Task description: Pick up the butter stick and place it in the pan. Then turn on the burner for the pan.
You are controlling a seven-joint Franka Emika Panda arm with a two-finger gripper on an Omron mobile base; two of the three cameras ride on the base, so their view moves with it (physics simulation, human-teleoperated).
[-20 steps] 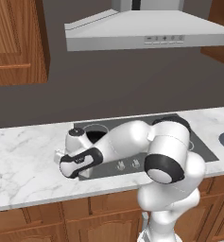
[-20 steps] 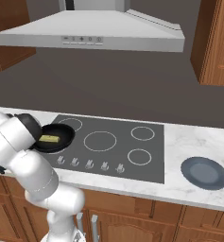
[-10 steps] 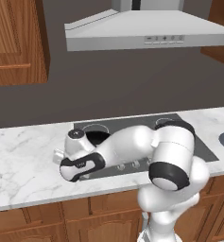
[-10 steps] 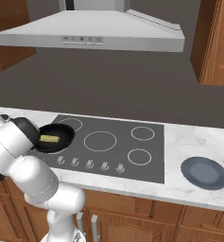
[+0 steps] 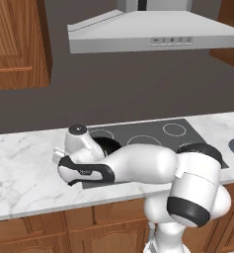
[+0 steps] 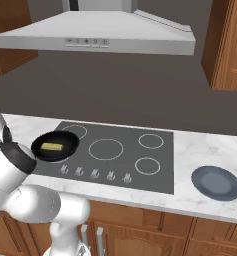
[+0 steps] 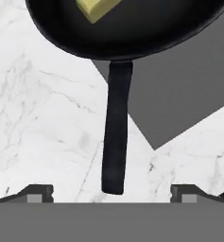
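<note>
Marble counter (image 7: 42,118), butter stick (image 6: 51,147) resting in pan (image 6: 65,152), end effector (image 7: 111,191) now spread, drawn back over handle

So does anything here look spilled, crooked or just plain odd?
Nothing stands out. The butter stick lies inside the pan on the cooktop, and the pan's handle juts over the marble counter. No spills.

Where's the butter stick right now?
The butter stick lies inside the pan, on the front-left burner of the cooktop in the right base view, just behind the knob row.
</note>
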